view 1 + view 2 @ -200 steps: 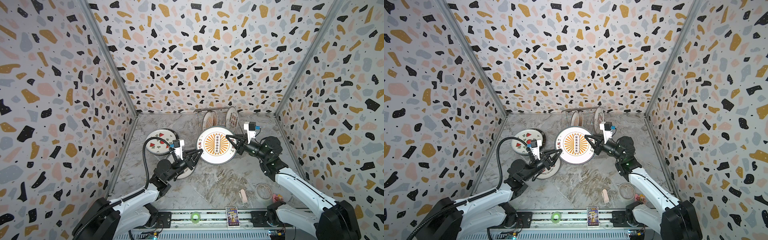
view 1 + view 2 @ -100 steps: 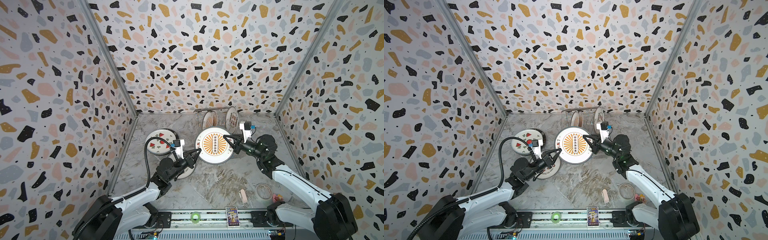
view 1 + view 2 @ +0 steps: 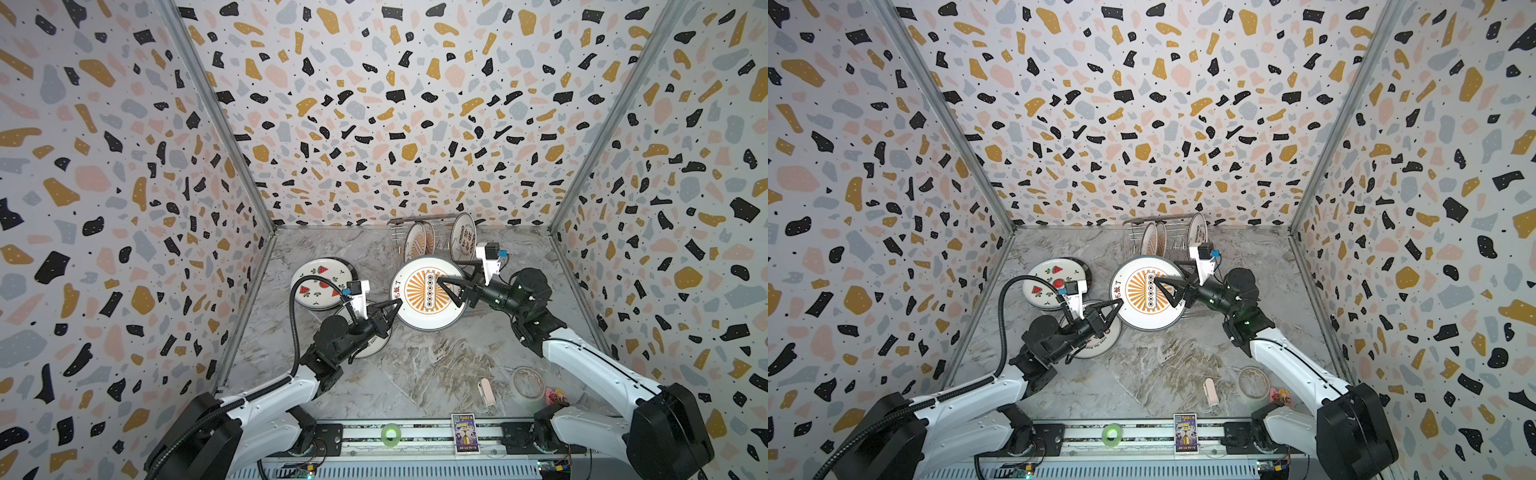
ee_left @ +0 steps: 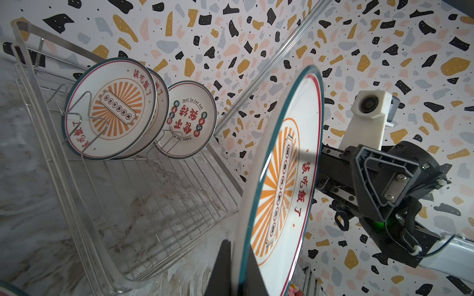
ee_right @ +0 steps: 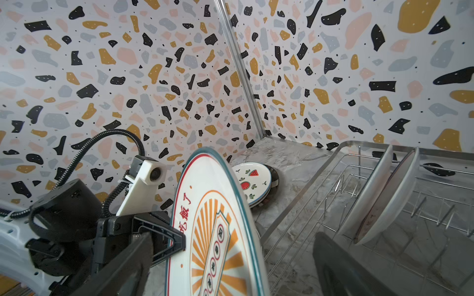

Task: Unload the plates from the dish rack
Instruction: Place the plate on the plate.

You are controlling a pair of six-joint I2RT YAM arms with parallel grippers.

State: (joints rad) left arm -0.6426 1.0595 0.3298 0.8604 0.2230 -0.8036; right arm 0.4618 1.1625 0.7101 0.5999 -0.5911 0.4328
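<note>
An orange-sunburst plate (image 3: 417, 291) (image 3: 1142, 309) hangs tilted in front of the dish rack (image 3: 398, 232) (image 3: 1133, 235). My left gripper (image 3: 397, 305) (image 3: 1119, 305) (image 4: 237, 269) is shut on its left rim. My right gripper (image 3: 446, 292) (image 3: 1164, 292) (image 5: 230, 269) stands open, one finger on each side of the plate's right part. In the left wrist view the rack (image 4: 154, 192) holds two sunburst plates (image 4: 110, 107) close together and a red-lettered plate (image 4: 187, 120). A watermelon plate (image 3: 320, 282) (image 5: 251, 179) lies flat at the left, stacked on a dark one.
Another lettered plate (image 3: 1096, 351) lies flat under my left arm. A translucent tape roll (image 3: 528, 382), a small pink-white object (image 3: 486, 390) and a small toy (image 3: 552, 397) lie at the front right. Terrazzo walls close in three sides.
My left gripper has closed on the sunburst plate's left rim. My right gripper, shut on its right rim before, has opened. The plate has shifted slightly left.
</note>
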